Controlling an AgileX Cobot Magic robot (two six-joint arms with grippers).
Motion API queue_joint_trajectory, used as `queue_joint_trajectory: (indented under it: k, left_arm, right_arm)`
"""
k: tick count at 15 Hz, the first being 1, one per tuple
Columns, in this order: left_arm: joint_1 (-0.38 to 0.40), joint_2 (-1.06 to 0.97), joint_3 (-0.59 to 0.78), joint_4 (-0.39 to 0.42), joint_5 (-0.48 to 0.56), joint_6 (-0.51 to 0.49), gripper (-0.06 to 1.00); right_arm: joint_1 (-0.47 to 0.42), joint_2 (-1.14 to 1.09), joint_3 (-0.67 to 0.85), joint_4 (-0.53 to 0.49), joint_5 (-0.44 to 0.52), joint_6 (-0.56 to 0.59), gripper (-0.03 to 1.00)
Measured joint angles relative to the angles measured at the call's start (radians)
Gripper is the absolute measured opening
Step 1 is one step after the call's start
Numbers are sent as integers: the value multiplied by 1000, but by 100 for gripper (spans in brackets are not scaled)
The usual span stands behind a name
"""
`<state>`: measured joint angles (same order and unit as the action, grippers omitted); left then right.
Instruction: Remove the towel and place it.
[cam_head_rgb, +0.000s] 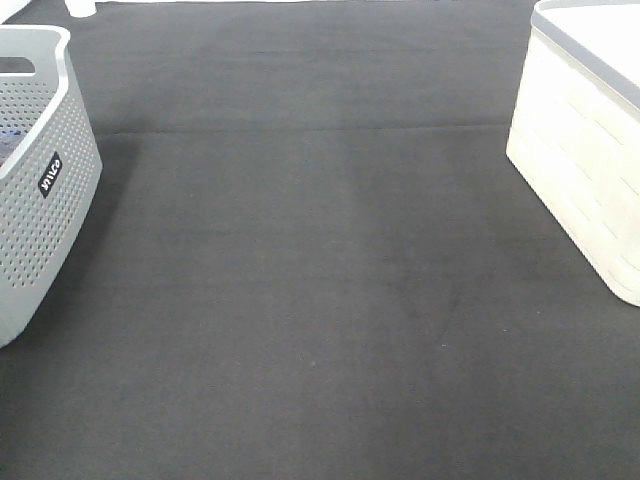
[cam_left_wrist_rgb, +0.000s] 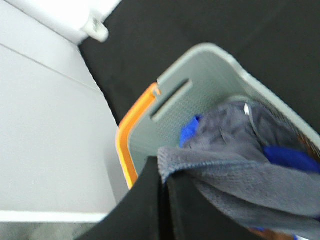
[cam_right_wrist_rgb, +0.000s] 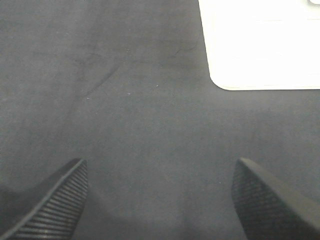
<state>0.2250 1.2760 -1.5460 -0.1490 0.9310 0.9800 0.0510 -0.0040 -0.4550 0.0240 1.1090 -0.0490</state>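
Note:
In the left wrist view the grey-lavender towel (cam_left_wrist_rgb: 235, 170) hangs from my left gripper (cam_left_wrist_rgb: 164, 176), whose black jaws are shut on its stitched edge. The cloth drapes over the inside of the grey perforated basket (cam_left_wrist_rgb: 210, 75), which also stands at the left edge of the exterior view (cam_head_rgb: 40, 200). My right gripper (cam_right_wrist_rgb: 160, 197) is open over bare black mat, with nothing between its fingers (cam_right_wrist_rgb: 55, 205). Neither arm shows in the exterior view.
A white basket (cam_head_rgb: 590, 150) stands at the right of the mat, and its corner (cam_right_wrist_rgb: 260, 45) shows ahead of the right gripper. Blue cloth (cam_left_wrist_rgb: 290, 157) lies in the grey basket under the towel. An orange rim (cam_left_wrist_rgb: 132, 130) runs along that basket's side.

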Motion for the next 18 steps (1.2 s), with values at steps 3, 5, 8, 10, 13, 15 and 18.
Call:
queue_joint_trajectory:
  k: [3,5,8,10,13,15,18]
  left_arm:
    - [0,-41,0,-122,-83,110,0]
    - [0,-47,-30,-281,-118,267,0]
    - [0,-37,-96,-502,-123,419,0]
    - [-2,0,-166,-732,-84,525,0]
    - [-87,22,-181,-767,-62,556,0]
    - [-180,41,-181,-761,-71,560,0]
    - [-324,82,-181,-748,-126,560,0]
  right_arm:
    - [0,0,0,0,0,-6,76]
    - [0,3,-15,43,-3,-39,76]
    - [0,89,-34,184,-44,-147,76]
    - [0,249,-60,433,-167,-357,76]
    - [0,427,-80,756,-238,-606,76]
    - [0,525,-81,944,-247,-812,76]
    - [0,684,-81,1224,-250,-1098,76]
